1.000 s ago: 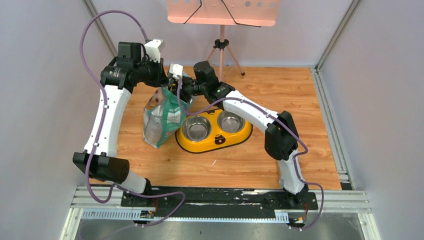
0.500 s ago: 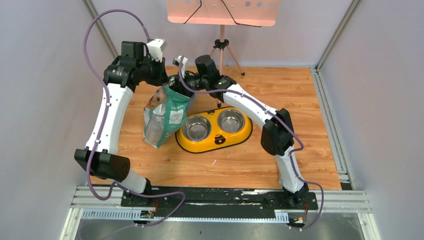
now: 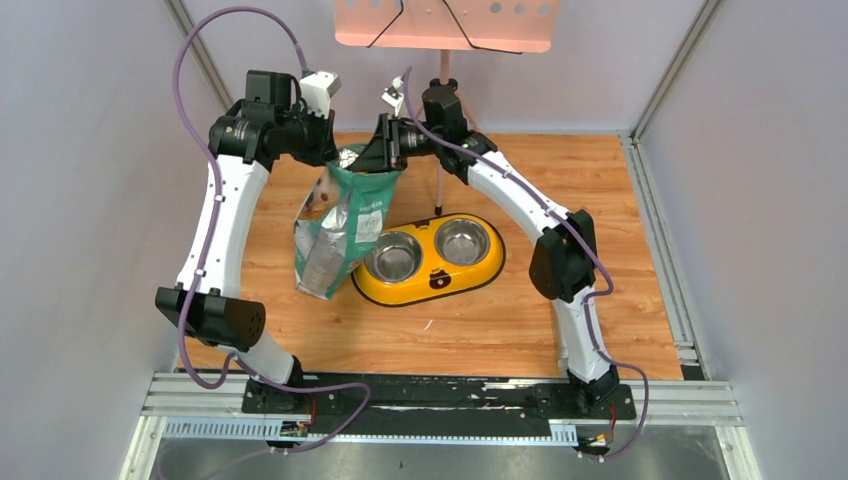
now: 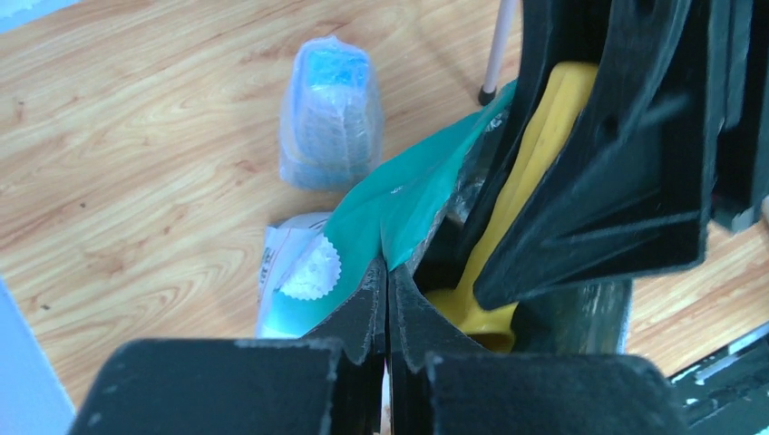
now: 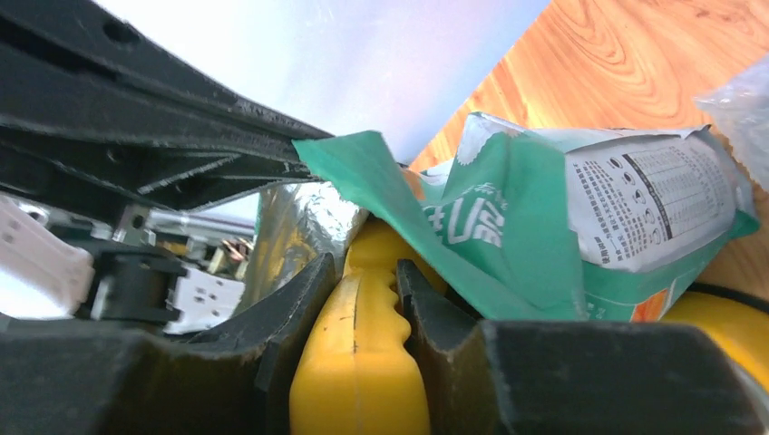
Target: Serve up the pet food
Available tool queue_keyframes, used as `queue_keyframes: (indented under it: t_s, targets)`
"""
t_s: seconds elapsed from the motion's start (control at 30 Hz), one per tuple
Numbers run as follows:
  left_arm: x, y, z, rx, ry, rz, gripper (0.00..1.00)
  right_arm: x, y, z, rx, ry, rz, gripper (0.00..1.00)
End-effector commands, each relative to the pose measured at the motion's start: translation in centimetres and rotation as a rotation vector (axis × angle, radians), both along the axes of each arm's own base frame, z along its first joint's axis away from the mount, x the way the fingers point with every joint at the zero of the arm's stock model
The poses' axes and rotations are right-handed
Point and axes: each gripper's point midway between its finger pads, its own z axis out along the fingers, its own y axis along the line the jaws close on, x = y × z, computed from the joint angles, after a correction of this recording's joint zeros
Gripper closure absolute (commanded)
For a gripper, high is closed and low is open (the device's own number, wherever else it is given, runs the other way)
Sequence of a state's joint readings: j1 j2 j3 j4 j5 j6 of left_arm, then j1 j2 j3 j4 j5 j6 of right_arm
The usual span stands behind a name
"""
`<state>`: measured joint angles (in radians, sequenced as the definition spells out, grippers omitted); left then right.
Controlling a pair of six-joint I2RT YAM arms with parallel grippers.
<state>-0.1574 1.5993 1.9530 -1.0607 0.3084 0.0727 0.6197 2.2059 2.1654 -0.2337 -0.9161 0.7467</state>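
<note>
The green-and-white bag (image 3: 340,225) stands left of the bowls, its top held up. My left gripper (image 3: 335,150) is shut on the bag's green rim (image 4: 399,199); its jaws (image 4: 388,272) meet with the film pinched between them. My right gripper (image 3: 388,145) is shut on the handle of the yellow scoop (image 5: 363,362), and the handle fills the gap between its fingers (image 5: 363,272). The scoop (image 4: 535,154) reaches down into the bag's mouth, its bowl end hidden inside. The pet food is hidden in the bag.
A yellow feeder (image 3: 440,285) with two steel bowls sits just right of the bag. A tripod (image 3: 443,100) carrying a pink board stands behind. A clear-wrapped blue packet (image 4: 328,113) lies on the wooden floor behind the bag. Grey walls close in both sides.
The right gripper has risen, while the left has held the bag's rim at about the same height. The right wrist has swung up and to the right with the scoop.
</note>
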Motion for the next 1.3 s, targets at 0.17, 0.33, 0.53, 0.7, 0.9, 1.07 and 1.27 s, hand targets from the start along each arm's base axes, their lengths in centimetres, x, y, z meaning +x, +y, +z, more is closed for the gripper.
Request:
queue_keyframes:
  t_s: [0.17, 0.33, 0.53, 0.7, 0.9, 1.07, 1.27]
  targets:
    - [-0.2, 4.2, 2.4, 0.224, -0.11, -0.004, 1.0, 3.9, -3.4, 6.0, 0.078, 0.206, -0.263, 1.0]
    - [-0.8, 4.4, 4.2, 0.243, -0.172, -0.018, 1.0, 4.9, -4.8, 7.0, 0.062, 0.194, -0.371, 1.0]
    - [-1.9, 4.4, 5.9, 0.232, -0.208, -0.019, 1.0, 5.9, -6.3, 7.6, 0.058, 0.206, -0.442, 1.0]
    - [-2.8, 4.4, 6.6, 0.238, -0.23, -0.032, 1.0, 5.7, -6.6, 7.9, 0.071, 0.269, -0.449, 1.0]
    - [-3.7, 4.7, 7.3, 0.277, -0.262, -0.063, 1.0, 3.7, -6.9, 10.3, 0.178, 0.294, -0.293, 1.0]
    - [-3.9, 5.3, 7.0, 0.318, -0.264, -0.066, 1.0, 5.0, -8.5, 11.0, 0.207, 0.306, -0.298, 1.0]
    - [-3.6, 5.5, 7.5, 0.327, -0.258, -0.058, 1.0, 6.3, -9.5, 10.5, 0.226, 0.369, -0.326, 1.0]
